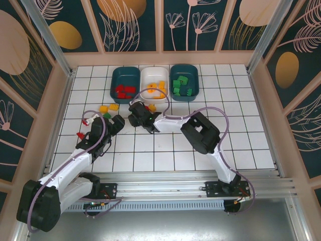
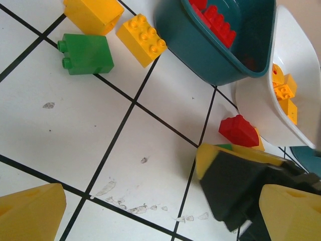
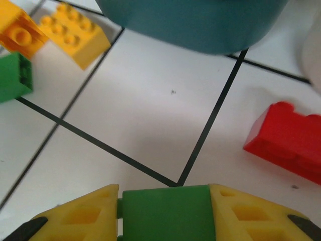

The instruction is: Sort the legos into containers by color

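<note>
My right gripper (image 3: 165, 193) is shut on a green lego (image 3: 165, 216) low over the tiles; from above it (image 1: 136, 116) sits just in front of the white container (image 1: 154, 75). A red lego (image 3: 288, 140) lies to its right. My left gripper (image 2: 160, 216) is open with nothing between its fingers (image 2: 30, 211), and stands (image 1: 114, 125) left of the right one. Ahead of it lie a green lego (image 2: 85, 53) and two yellow legos (image 2: 143, 39). The left teal container (image 1: 116, 75) holds red legos, the white one yellow, the right teal container (image 1: 193, 75) green.
Two red legos lie at the left near the left arm. The enclosure's wall (image 1: 60, 115) runs close along the left side. Bare tiles spread to the right of the right arm (image 1: 241, 125).
</note>
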